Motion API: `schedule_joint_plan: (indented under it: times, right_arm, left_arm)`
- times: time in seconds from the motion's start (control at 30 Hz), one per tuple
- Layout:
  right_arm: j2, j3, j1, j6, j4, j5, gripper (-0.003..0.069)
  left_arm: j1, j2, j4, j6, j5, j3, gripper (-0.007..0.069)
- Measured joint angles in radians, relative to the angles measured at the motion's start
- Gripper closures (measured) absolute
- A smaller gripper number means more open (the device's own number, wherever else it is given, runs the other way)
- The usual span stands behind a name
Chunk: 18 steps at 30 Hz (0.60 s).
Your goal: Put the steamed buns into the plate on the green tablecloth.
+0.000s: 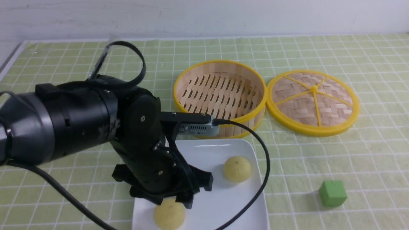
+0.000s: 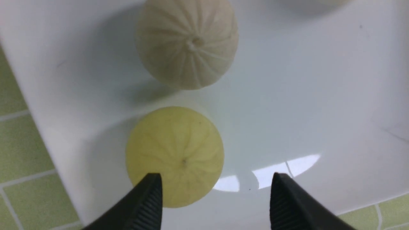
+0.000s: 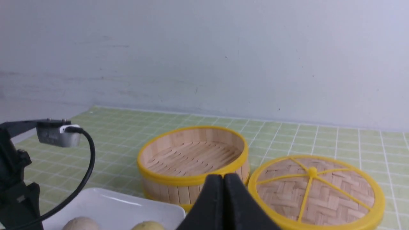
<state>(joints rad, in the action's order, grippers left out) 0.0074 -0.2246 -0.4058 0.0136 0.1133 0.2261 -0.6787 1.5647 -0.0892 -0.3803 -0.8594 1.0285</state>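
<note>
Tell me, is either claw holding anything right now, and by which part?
Nothing is held. The left gripper is open, its jaws apart over a yellow bun lying on the plate. The right gripper is shut on nothing.

The table is covered almost wholly by the green tablecloth [image 1: 367,153], light yellow-green with a grid of thin white lines; a grey strip at the far left corner may be the table's [image 1: 7,56] bare edge. Four things lie directly on the cloth. The white square plate [image 1: 223,204] sits at the near middle. Just behind it stands a round yellow-rimmed bamboo steamer basket [image 1: 220,95], and the woven round lid [image 1: 313,102] lies flat beside the basket on its right. A small green cube [image 1: 333,193] rests well apart, right of the plate.
</note>
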Motion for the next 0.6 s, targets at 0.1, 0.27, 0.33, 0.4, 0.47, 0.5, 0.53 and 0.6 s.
schedule_joint_plan:
  times: [0.1,0.27,0.33,0.4,0.47,0.5,0.53,0.6]
  right_arm:
    - [0.000,0.000,0.000,0.002,-0.001,-0.005,0.0668]
    - [0.000,0.000,0.000,0.002,-0.001,-0.005,0.0668]
    - [0.000,0.000,0.000,0.002,-0.001,-0.005,0.0668]
    - [0.000,0.000,0.000,0.002,-0.001,-0.005,0.0668]
    - [0.000,0.000,0.000,0.002,-0.001,-0.005,0.0668]
    - [0.000,0.000,0.000,0.002,-0.001,-0.005,0.0666]
    - [0.000,0.000,0.000,0.002,-0.001,-0.005,0.0666]
    - [0.000,0.000,0.000,0.002,-0.001,-0.005,0.0665]
  left_arm:
    - [0.000,0.000,0.000,0.000,-0.002,0.000,0.0231]
    - [0.000,0.000,0.000,0.000,-0.005,0.000,0.0352]
    - [0.000,0.000,0.000,0.000,-0.005,0.000,0.0407]
    - [0.000,0.000,0.004,0.000,-0.005,0.000,0.0452]
    - [0.000,0.000,0.009,0.000,-0.005,0.000,0.0488]
    - [0.000,0.000,0.013,0.000,-0.006,0.000,0.0504]
    - [0.000,0.000,0.019,0.000,-0.006,0.000,0.0519]
    - [0.000,0.000,0.028,0.000,-0.006,0.000,0.0531]
